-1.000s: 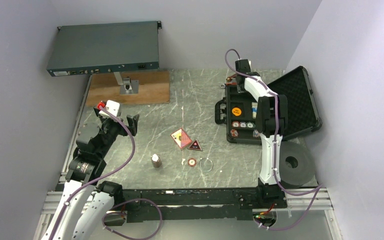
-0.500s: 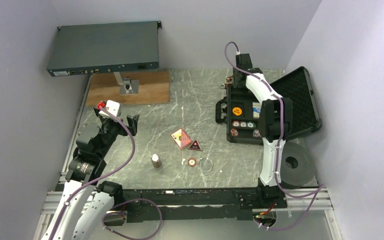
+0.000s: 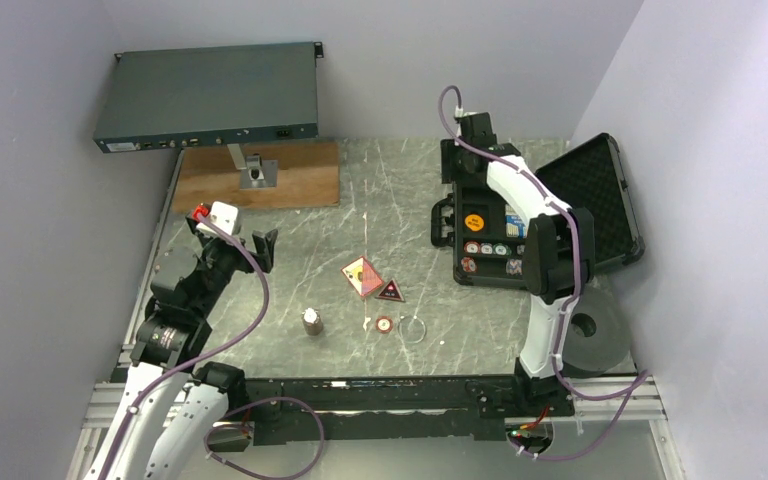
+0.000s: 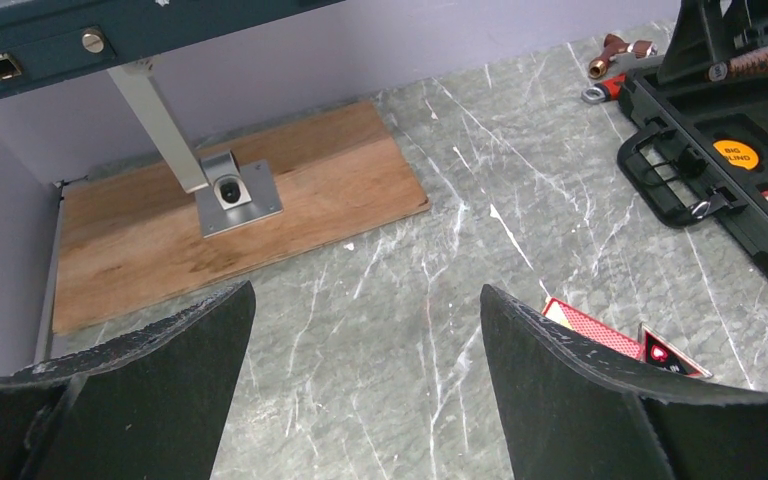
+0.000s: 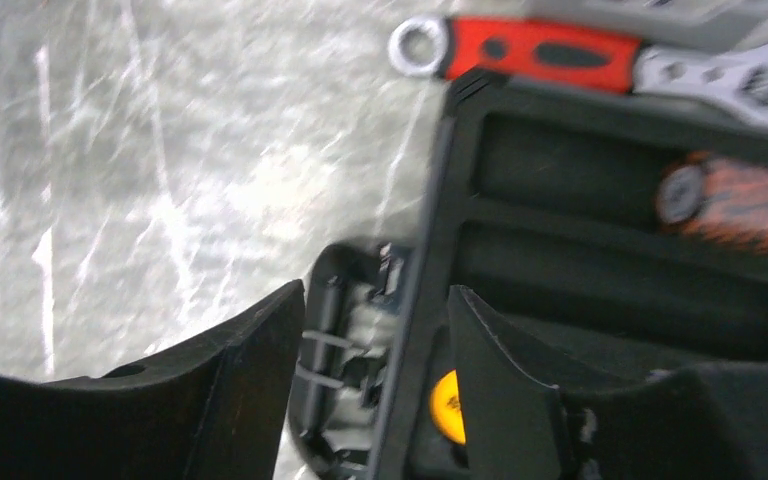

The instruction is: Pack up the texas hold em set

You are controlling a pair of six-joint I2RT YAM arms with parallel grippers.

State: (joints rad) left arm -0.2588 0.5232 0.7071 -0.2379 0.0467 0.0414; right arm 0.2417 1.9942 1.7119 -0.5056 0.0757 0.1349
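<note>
While right claw (image 5: 378,297) gapes | briefcase (image 5: 600,280) rim just beneath

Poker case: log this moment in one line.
case open | right claw open, empty, over case's handle side | left claw open, empty, over table | card deck, triangle, chip loose on table
</note>
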